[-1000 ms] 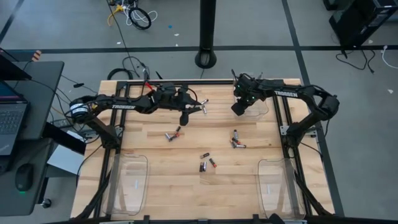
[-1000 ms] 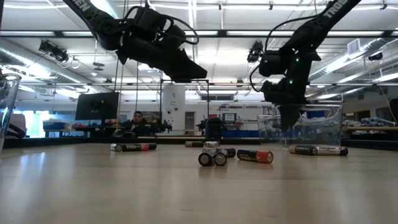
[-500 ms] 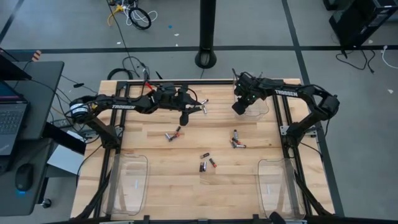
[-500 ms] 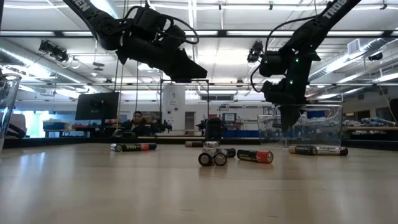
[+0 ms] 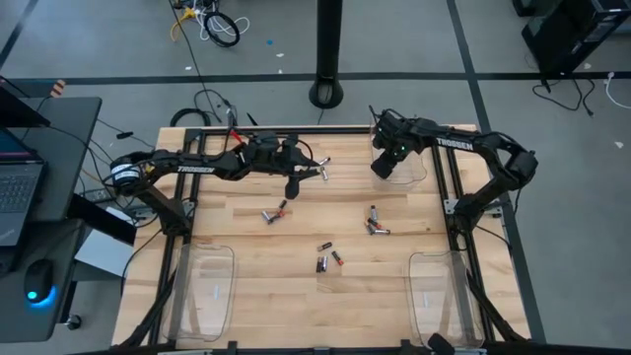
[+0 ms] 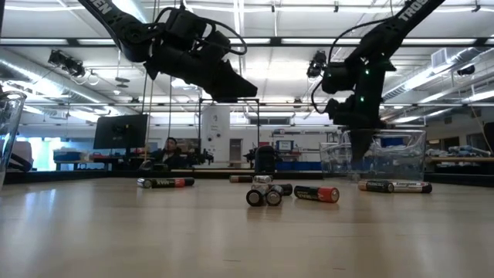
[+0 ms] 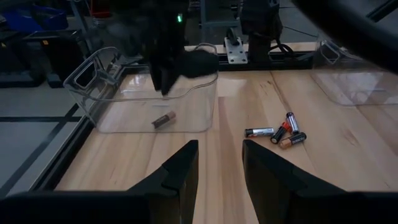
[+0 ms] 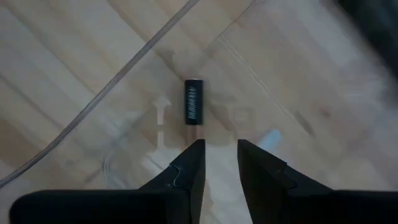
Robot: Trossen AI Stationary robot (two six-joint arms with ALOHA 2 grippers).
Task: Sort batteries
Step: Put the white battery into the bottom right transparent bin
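Loose batteries lie on their sides on the wooden table: a few (image 5: 273, 212) left of the middle, four right of it, and a cluster (image 5: 326, 259) nearer the front. One dark battery (image 8: 194, 101) lies on the floor of the clear tray (image 5: 414, 174) at the far right. My right gripper (image 8: 220, 158) hovers above that tray, open and empty, with the battery just beyond its fingertips. My left gripper (image 5: 293, 188) hangs open and empty over the far middle of the table, near a few loose batteries.
Two more clear trays stand at the near edge, one on the left (image 5: 208, 291) and one on the right (image 5: 435, 293). Another tray (image 7: 354, 81) shows in the left wrist view. Bare wood lies between the battery groups. A person sits in the room behind the table (image 6: 170, 148).
My right gripper has risen a little above the far-right tray and drifted slightly. The left arm and the batteries on the table have kept still.
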